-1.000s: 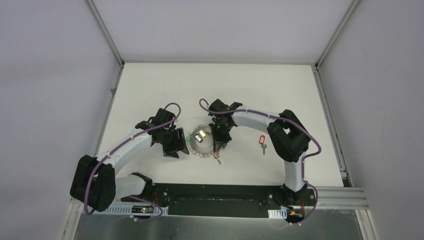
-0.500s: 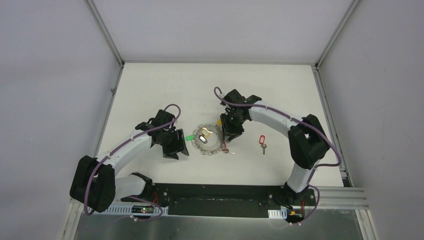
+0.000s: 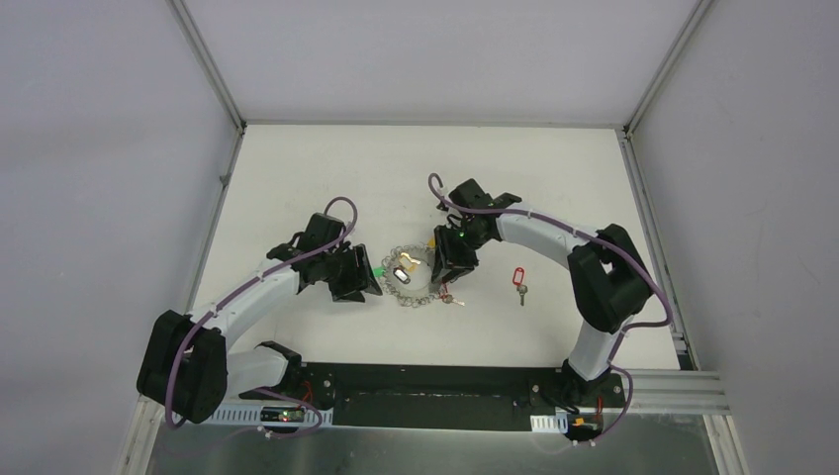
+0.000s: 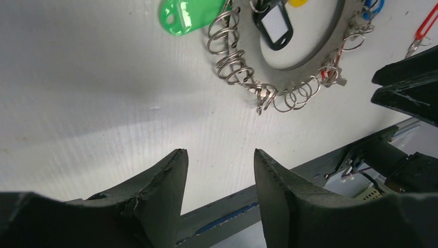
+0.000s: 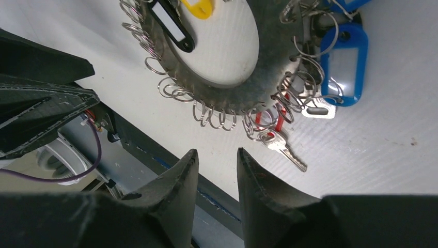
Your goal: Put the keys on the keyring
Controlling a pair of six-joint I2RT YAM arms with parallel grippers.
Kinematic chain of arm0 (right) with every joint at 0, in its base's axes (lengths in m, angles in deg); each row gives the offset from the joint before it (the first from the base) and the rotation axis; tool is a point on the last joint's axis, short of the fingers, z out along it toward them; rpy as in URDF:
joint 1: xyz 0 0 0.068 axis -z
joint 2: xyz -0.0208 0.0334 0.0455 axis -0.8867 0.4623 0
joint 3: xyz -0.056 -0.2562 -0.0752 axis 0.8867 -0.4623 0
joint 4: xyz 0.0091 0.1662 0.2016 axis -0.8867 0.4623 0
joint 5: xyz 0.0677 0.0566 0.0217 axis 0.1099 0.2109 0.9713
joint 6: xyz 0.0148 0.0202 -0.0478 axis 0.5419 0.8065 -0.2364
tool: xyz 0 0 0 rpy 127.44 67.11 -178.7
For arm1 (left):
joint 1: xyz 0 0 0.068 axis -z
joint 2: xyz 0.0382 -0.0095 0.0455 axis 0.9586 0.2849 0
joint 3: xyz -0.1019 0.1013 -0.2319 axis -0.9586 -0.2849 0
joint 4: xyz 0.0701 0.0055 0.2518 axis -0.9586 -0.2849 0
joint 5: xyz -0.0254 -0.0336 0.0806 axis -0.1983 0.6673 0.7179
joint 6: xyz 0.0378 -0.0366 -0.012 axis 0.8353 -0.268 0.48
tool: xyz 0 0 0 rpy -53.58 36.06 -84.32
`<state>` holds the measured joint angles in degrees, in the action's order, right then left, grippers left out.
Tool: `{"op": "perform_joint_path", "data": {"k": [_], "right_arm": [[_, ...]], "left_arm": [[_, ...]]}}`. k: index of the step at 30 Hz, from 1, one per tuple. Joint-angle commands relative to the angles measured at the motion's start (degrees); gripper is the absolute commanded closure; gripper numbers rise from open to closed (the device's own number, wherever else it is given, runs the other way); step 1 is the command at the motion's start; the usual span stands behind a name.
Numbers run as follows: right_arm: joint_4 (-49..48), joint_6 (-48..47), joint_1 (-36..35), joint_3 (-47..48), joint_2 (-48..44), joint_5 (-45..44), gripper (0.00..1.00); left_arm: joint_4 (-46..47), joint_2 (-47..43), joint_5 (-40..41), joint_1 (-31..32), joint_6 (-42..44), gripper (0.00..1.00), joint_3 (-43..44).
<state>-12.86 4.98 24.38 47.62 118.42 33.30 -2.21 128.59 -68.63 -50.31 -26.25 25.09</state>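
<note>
The flat white table point(image 3: 416, 163) carries a large dark grey metal keyring point(image 4: 310, 54), fringed with small silver split rings point(image 4: 227, 51), lying flat just 6 o'clock of its middle. A green oval plastic tag point(image 3: 377, 269) lies at the ring's 9 o'clock edge. A black white-labelled tag point(image 5: 171, 27) and a yellow tag point(image 5: 199, 6) lie inside it. At about 5 o'clock a red tag point(image 5: 343, 64) and a small silver key point(image 5: 279, 144) rest against the fringe. Well apart at 3 o'clock lies a lone red-tagged silver key point(image 3: 517, 281).

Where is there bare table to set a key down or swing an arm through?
Free: the far end of the table beyond the keyring, the patch between the red-tagged key and the right edge, and the near strip between keyring and base rail. Crowded: the centre, where left gripper and right gripper flank it.
</note>
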Motion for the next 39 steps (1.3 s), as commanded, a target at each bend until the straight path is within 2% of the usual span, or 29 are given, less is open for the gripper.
{"op": "perform_joint_path", "data": {"k": [1, 4, 8, 15, 22, 32, 39], "right_arm": [[-5.5, 3.2, 0.0, 0.6, 0.6, 4.9, 0.64], [-5.4, 3.2, -1.1, 3.7, 2.5, 4.9, 0.63], [-6.4, 2.6, -3.2, 9.2, 6.0, 5.0, 0.56], [-2.9, 2.1, -5.7, 17.3, 12.1, 3.0, 0.57], [-1.4, 1.8, -5.9, 13.1, 10.1, 1.2, 0.64], [2.4, 2.0, -5.3, 5.7, 5.1, -0.4, 0.65], [0.8, 3.5, -5.1, 4.0, 4.6, 1.5, 0.65]], "left_arm": [[7.4, 1.1, -1.1, -0.6, -1.4, 0.49, -0.2], [8.9, 2.2, -0.5, -0.6, -2.2, 0.53, -0.5], [9.9, 4.8, 0.2, -0.7, -3.8, 0.62, -0.8], [10.6, 6.8, -1.2, -1.0, -4.5, 0.64, -2.1], [17.6, 8.0, -7.5, -0.7, -6.6, 0.63, -4.9], [19.2, 9.5, -6.3, 2.6, -8.6, 0.61, -4.6], [19.2, 10.2, -5.4, 4.7, -9.0, 0.57, -4.0]]}}
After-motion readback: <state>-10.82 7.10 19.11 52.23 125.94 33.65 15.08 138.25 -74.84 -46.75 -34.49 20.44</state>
